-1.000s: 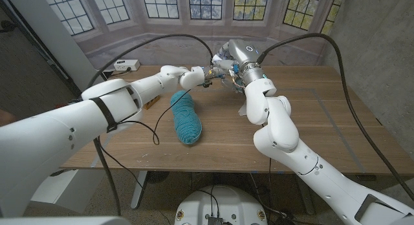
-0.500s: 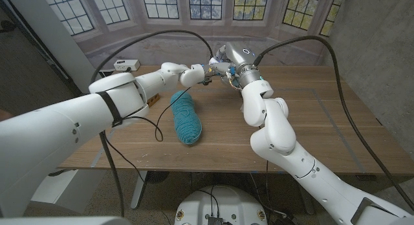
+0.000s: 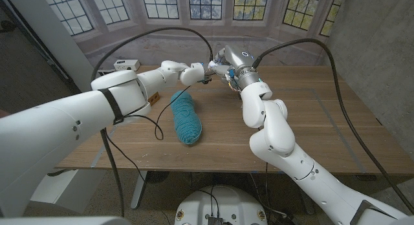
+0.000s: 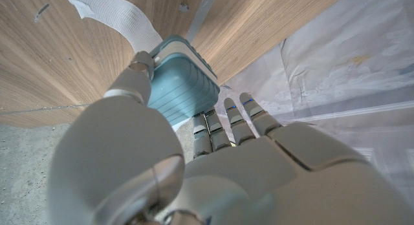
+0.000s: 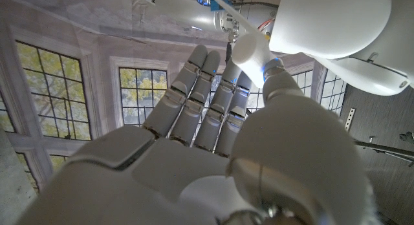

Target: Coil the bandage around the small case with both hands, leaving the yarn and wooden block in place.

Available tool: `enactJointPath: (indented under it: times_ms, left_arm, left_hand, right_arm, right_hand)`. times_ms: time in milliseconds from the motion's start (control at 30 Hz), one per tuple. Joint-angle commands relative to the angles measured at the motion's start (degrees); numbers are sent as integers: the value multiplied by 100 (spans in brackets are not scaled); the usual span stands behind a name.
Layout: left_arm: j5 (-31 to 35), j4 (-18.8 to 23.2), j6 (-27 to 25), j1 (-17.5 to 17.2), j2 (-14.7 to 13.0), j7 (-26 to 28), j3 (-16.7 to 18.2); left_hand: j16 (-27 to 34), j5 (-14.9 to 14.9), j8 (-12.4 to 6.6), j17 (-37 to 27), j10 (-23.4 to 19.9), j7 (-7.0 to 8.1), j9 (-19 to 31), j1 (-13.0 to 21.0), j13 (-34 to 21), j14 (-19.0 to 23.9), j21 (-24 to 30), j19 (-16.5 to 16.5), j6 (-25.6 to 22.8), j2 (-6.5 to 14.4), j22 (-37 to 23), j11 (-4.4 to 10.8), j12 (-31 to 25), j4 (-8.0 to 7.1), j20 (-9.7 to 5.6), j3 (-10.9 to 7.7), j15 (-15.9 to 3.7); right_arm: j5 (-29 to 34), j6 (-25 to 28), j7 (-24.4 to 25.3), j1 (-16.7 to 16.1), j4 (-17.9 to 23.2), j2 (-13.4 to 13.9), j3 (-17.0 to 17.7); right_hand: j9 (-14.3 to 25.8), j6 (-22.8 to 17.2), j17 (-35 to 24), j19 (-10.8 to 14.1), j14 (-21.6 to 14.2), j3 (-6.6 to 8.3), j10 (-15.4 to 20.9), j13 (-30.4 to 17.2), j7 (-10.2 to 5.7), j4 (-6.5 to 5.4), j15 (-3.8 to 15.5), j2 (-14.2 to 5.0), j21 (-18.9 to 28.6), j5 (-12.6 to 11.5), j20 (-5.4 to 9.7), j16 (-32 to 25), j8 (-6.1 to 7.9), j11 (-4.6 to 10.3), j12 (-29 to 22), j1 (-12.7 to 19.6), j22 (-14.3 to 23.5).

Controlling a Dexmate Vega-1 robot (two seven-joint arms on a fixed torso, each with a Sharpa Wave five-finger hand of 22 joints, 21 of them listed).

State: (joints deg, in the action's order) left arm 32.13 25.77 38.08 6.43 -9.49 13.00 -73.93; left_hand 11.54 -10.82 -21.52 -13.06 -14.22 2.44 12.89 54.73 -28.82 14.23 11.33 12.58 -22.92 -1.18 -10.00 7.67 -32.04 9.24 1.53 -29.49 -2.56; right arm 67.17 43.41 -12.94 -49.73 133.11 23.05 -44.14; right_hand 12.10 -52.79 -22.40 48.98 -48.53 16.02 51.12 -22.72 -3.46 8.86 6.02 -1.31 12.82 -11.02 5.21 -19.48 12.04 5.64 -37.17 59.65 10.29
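On the wooden tabletop (image 3: 310, 141), the teal skein of yarn (image 3: 185, 117) lies nearer the robot than both hands, below and slightly left of where they meet. A dark cable (image 3: 157, 115) loops across the tabletop just left of the yarn. A small brown piece that may be the wooden block (image 3: 154, 99) peeks out beside the left forearm, mostly hidden by that arm.

Farther out, the two hands come together above the far part of the tabletop. The left hand (image 3: 194, 75) holds the small case (image 4: 182, 81), a pale teal ribbed box: in the left wrist view the thumb presses one side of it and the fingers (image 4: 234, 121) lie along the other. In the head view the case is hidden behind the hands. The white bandage (image 4: 114, 16) runs from the top edge of the case, past the thumb, out over the tabletop.

The right hand (image 3: 228, 67) sits just right of the left hand, nearly touching it. In the right wrist view its fingers (image 5: 202, 99) lie straight and side by side, reaching toward the left arm's wrist; whether they pinch anything I cannot tell.

Beyond the left hand, at the tabletop's far left edge, stands a small white box (image 3: 125, 64). Behind everything hangs a backdrop of windows (image 3: 194, 8).
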Motion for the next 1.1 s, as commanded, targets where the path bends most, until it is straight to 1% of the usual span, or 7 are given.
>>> enactJointPath:
  times_ms: [33,333,533,633,733,900,1100]
  left_arm:
    - [-86,13,-1,50,-3,32,-58]
    - [-108,-61,-32,98,69,47,-82]
    - [-102,-26,-35,127,74,51,-98]
    - [-88,10,-37,138,61,55,-100]
    - [-72,61,-41,142,38,55,-92]
    - [-47,187,-50,135,-17,44,-52]
    - [-18,258,-61,123,-42,21,-4]
  left_hand:
    - [-10,-21,-1104,3,-11,-8,32,21,-16,23,6,-30,-47,58,-19,-24,-14,-40,10,-55,17]
    - [-11,-22,-1108,5,-19,-8,30,16,-17,20,5,-32,-53,59,-19,-21,-17,-39,6,-53,23]
    - [-10,-22,-1110,5,-11,-17,29,14,-18,22,6,-33,-50,63,-19,-32,-15,-39,2,-54,21]
    - [-7,-22,-1109,5,-9,-12,29,7,-18,28,6,-32,-44,61,-19,-14,-14,-42,8,-51,21]
    - [-9,-23,-1109,5,-11,-9,28,9,-18,24,6,-31,-42,68,-19,-34,-15,-42,7,-57,22]
    - [-11,-24,-1109,8,-12,-9,27,11,-19,24,7,-30,-38,60,-19,-11,-16,-36,3,-59,20]
    - [-12,-24,-1111,6,-9,-8,27,-1,-19,19,7,-31,-37,67,-19,-32,-16,-44,-1,-61,19]
  right_arm:
    - [-70,-3,-5,-91,-10,-6,46]
    - [-138,15,-25,-160,17,27,23]
    - [-241,10,-108,-224,49,105,20]
    - [-254,43,-128,-241,38,101,-16]
    - [-310,28,-131,-255,46,126,-29]
    - [-403,28,-141,-272,42,162,-51]
    - [-473,39,-157,-253,29,211,-85]
  right_hand:
    - [18,-13,-19,17,-54,-11,42,-21,27,-12,628,-12,-4,10,-56,15,-33,-37,-12,40,15]
    - [18,-17,-17,20,-59,-18,35,-26,30,-12,630,-22,-3,10,-53,28,-32,-33,-13,47,15]
    - [18,-17,-19,22,-59,-21,50,-20,27,-12,627,-25,-3,10,-55,35,-32,-28,-15,51,15]
    - [18,-24,-26,22,-70,-27,40,-23,28,-13,627,-28,-3,11,-53,29,-30,-43,-13,52,15]
    - [18,-21,-25,22,-71,-29,37,-21,28,-15,627,-33,-3,11,-54,33,-31,-30,-10,52,15]
    - [18,-22,-28,24,-78,-33,38,-20,29,-11,634,-37,-2,11,-53,34,-31,-13,-11,63,15]
    - [18,-27,-32,28,-81,-39,43,-28,25,-8,634,-41,-1,12,-54,36,-29,-17,-17,71,15]
